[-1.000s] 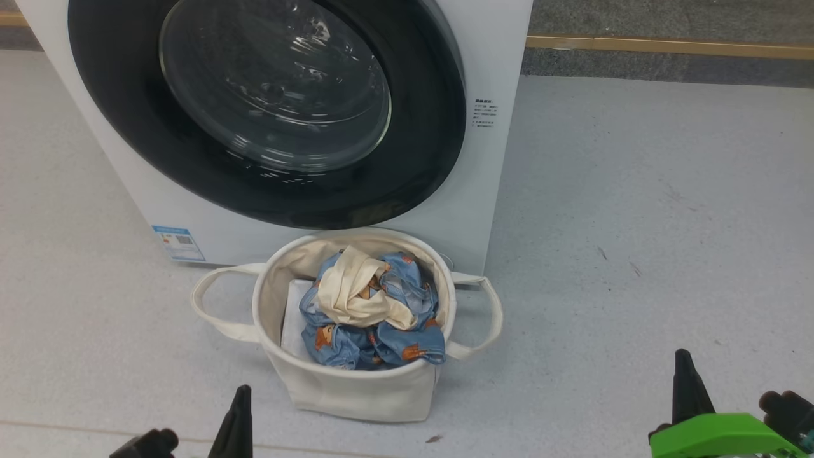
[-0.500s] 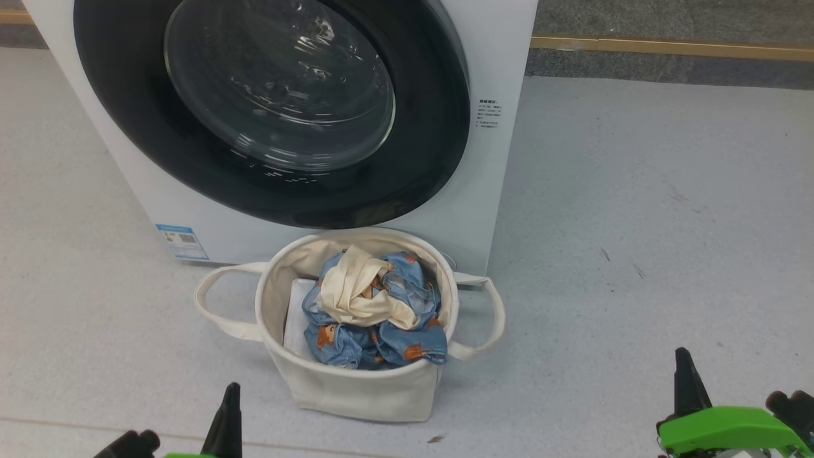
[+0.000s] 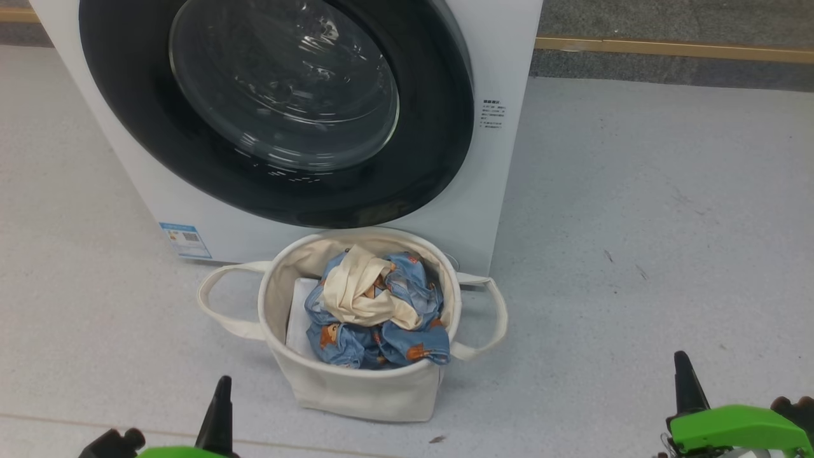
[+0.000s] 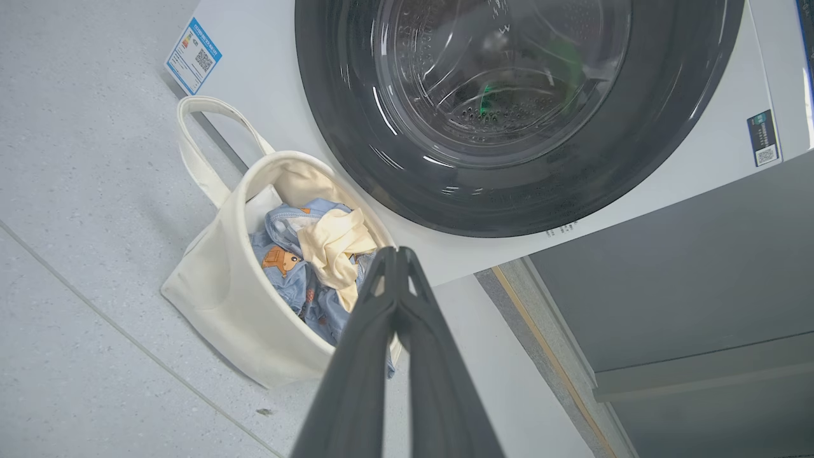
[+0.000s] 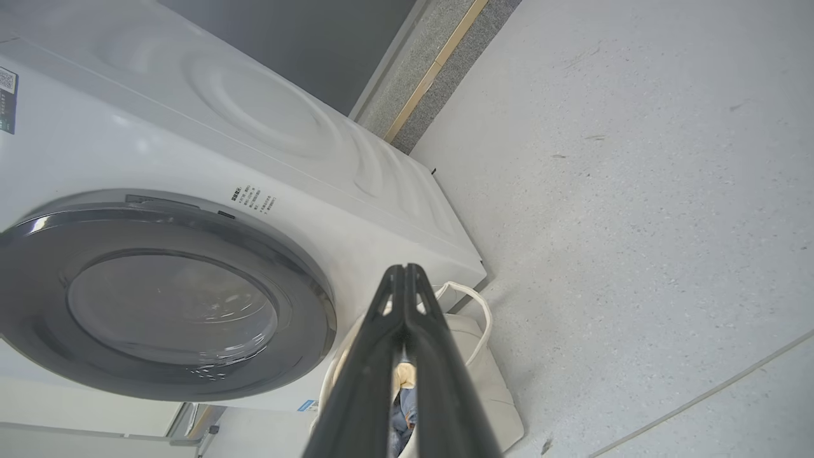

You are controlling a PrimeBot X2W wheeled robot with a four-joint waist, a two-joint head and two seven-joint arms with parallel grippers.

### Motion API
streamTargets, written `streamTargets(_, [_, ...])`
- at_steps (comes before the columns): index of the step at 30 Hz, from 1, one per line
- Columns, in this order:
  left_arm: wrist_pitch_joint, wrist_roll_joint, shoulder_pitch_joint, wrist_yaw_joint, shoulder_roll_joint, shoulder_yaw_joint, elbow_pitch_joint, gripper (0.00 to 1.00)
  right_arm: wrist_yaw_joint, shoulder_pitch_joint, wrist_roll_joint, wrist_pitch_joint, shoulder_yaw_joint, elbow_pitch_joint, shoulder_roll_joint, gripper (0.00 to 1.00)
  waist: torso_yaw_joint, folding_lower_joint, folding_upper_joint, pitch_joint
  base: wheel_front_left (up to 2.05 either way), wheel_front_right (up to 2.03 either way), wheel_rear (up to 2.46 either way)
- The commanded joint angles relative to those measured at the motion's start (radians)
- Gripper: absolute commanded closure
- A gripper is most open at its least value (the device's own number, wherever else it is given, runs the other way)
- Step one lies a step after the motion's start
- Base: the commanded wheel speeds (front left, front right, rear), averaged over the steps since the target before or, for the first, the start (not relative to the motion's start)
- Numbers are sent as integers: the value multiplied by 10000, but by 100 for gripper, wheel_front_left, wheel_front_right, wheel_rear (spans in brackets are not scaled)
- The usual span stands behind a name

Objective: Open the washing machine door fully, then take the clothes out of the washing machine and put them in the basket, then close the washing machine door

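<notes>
The white washing machine [image 3: 496, 191] stands at the top of the head view. Its round black door [image 3: 127, 140] lies shut flat against the front. Right before it on the floor sits the cream basket [image 3: 356, 394]. The blue bear-print and cream clothes [image 3: 375, 318] lie bunched inside it. My left gripper [image 3: 221, 388] is shut and empty, low and left of the basket. At the lower right, my right gripper [image 3: 682, 366] is shut and empty too. The left wrist view has the left gripper [image 4: 397, 252] over the basket [image 4: 241, 305], clothes [image 4: 286, 261] and door [image 4: 331, 127]. In the right wrist view the right gripper [image 5: 404, 270] points toward the basket.
A flat white sheet [image 3: 299, 312] lies in the basket beside the clothes. A blue label [image 3: 184, 240] sits low on the washer's front. Grey floor [image 3: 636, 222] spreads to the right, up to a wooden skirting strip [image 3: 668, 46] along the wall.
The head camera has shifted a little, sliding the scene right. My left gripper has drifted left in the view. The door, basket and clothes have not moved.
</notes>
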Motion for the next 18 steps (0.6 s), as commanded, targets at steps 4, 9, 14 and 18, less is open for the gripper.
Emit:
streamTargets(4, [152, -581, -470, -99, 20, 385, -384, 100, 1, -581, 591, 192, 33, -250, -176, 100, 21, 0, 0, -1, 0, 0, 0])
streamTargets(9, [295, -1143, -507, -130, 20, 500, -410, 100, 1, -629, 1139, 339, -6, -220, -179, 100, 47, 0, 0, -2, 0, 0, 0])
streamTargets(14, [440, -1707, -544, -161, 20, 616, -437, 100, 1, -676, 1689, 488, -45, -191, -181, 100, 73, 0, 0, -3, 0, 0, 0])
streamTargets(18, [555, -2159, -574, -186, 20, 709, -458, 100, 1, -714, 2129, 607, -78, -167, -182, 100, 94, 0, 0, -3, 0, 0, 0])
